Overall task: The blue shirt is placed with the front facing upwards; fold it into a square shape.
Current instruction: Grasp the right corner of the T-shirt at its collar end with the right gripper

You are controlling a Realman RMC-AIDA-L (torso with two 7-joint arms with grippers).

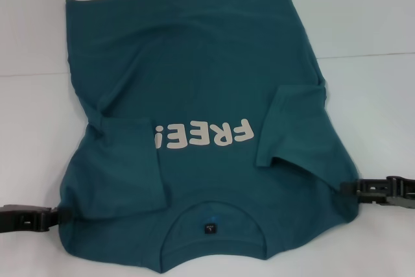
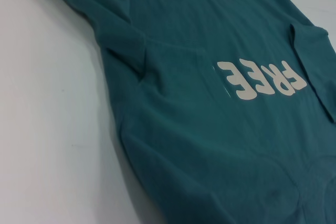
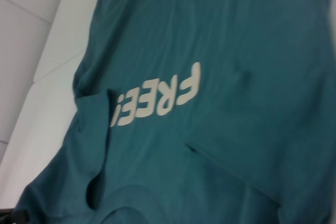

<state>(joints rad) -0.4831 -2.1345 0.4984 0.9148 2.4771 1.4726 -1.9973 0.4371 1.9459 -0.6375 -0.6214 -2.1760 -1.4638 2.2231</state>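
The blue shirt (image 1: 194, 76) lies front up on the white table, its neck and small dark tag (image 1: 209, 228) nearest me. The white "FREE!" lettering (image 1: 204, 135) reads upside down. Both sleeves are folded in over the chest, the left one (image 1: 126, 160) covering the end of the lettering and the right one (image 1: 288, 128) beside it. My left gripper (image 1: 55, 217) is at the shirt's left shoulder edge. My right gripper (image 1: 347, 189) is at the right shoulder edge. The shirt fills most of the left wrist view (image 2: 210, 145) and most of the right wrist view (image 3: 236, 51).
The white table (image 1: 369, 17) surrounds the shirt, with a seam line (image 1: 369, 54) across it at the back right. The shirt's hem lies at the far side, near the table's back.
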